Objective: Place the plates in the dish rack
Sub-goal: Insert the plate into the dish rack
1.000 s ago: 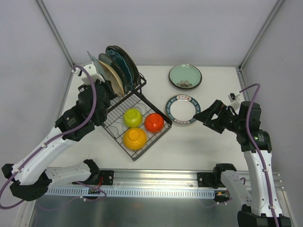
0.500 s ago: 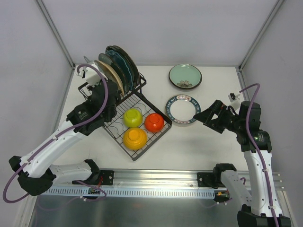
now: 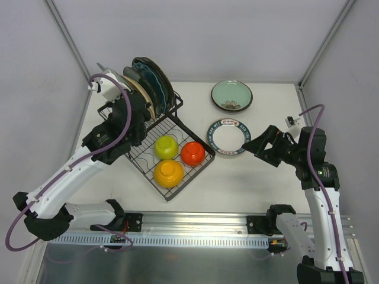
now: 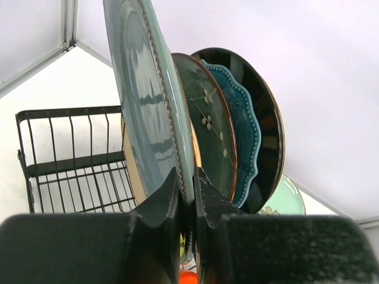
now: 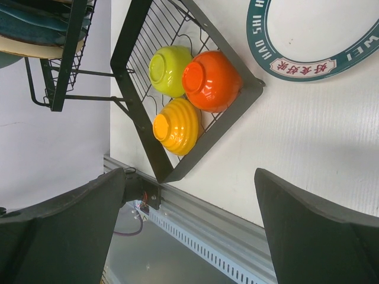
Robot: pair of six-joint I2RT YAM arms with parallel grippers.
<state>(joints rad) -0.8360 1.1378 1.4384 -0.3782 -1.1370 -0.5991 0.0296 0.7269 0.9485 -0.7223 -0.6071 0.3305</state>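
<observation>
Left wrist: left gripper (image 4: pixel 187 204) is clamped on the lower rim of a grey-blue glazed round plate (image 4: pixel 148 106). The plate is upright, just beside four racked plates (image 4: pixel 237 136) (tan, dark teal, scalloped teal, near-black). Black wire dish rack (image 4: pixel 59 154) is below. Can't tell if the plate is seated in a slot.
Top: mint green round plate (image 3: pixel 231 95) and white round plate with teal lettered rim (image 3: pixel 228 136) lie flat on the white table (image 3: pixel 249 183), right of the rack. Right gripper (image 3: pixel 256 148) is near the lettered plate, not touching.
Right wrist: jaws wide apart, holding nothing. Three small bowls (image 5: pixel 210 80) sit in the rack's lower basket.
</observation>
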